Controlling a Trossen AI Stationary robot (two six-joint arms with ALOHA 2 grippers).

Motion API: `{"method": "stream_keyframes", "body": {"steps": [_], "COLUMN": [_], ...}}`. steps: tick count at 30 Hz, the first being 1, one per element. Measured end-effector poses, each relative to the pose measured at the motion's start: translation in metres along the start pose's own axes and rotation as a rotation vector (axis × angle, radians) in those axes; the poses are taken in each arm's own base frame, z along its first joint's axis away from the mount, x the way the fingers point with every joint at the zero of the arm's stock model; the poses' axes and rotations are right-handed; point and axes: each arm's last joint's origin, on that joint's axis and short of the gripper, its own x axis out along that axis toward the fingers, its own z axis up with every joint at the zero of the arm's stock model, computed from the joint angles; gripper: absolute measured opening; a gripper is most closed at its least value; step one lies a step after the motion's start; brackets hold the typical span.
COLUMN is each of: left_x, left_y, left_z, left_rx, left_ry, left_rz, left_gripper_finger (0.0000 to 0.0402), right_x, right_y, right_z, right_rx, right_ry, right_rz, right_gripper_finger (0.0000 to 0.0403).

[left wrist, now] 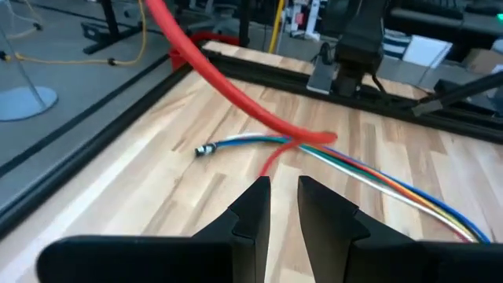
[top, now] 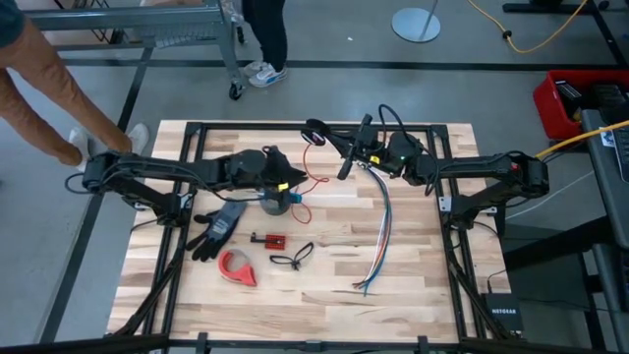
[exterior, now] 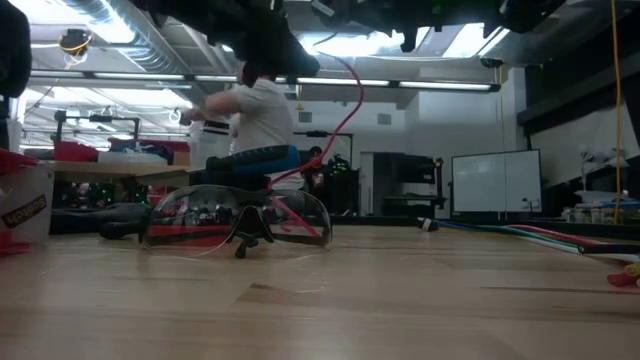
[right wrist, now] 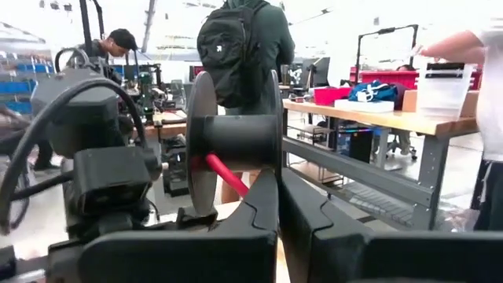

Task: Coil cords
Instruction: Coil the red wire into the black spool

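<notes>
1. Here the red cord (top: 313,169) runs above the table (top: 413,265) between the two arms, its end on a black spool (right wrist: 236,141).
2. The right claw (top: 346,163) is closed on the spool end.
3. The left claw (left wrist: 283,206) stands slightly parted; whether it grips the cord cannot be told.

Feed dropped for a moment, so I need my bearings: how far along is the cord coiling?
Done: nothing looks coiled yet; the red cord hangs loose in the air above the table. In hand: the right gripper is shut right at the black spool; the left gripper, slightly open, faces the cord without holding it. Left: winding the whole cord up.
</notes>
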Motion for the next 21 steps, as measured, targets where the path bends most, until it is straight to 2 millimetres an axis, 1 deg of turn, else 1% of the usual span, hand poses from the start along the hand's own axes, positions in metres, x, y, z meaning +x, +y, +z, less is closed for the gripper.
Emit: {"method": "stream_keyframes", "body": {"steps": [4,7,13,17,21], "left_x": [0.002,0.003,0.004,0.006,0.014], "left_y": [0.0,0.004,0.013,0.022,0.032], "left_z": [-0.001,-0.001,0.0,-0.001,-0.007], "left_rx": [-0.001,0.002,0.057,0.058,0.034], "left_ry": [0.012,0.007,0.005,0.022,0.056], "left_rz": [-0.033,-0.026,0.006,0.04,0.076], "left_gripper_finger": [0.0059,0.0059,0.0059,0.0059,0.0059], "right_x": [0.0,-0.002,-0.01,-0.016,-0.017], "right_y": [0.0,0.0,-0.003,-0.004,-0.004], "right_z": [-0.001,-0.002,0.005,0.013,0.014], "right_rx": [-0.043,-0.053,-0.084,-0.101,-0.11], "right_ry": [0.01,0.039,0.086,0.076,0.079], "right_rz": [0.0,0.002,-0.023,-0.026,-0.028], "right_gripper_finger": [0.0001,0.0001,0.0003,0.0002,0.0002]}}
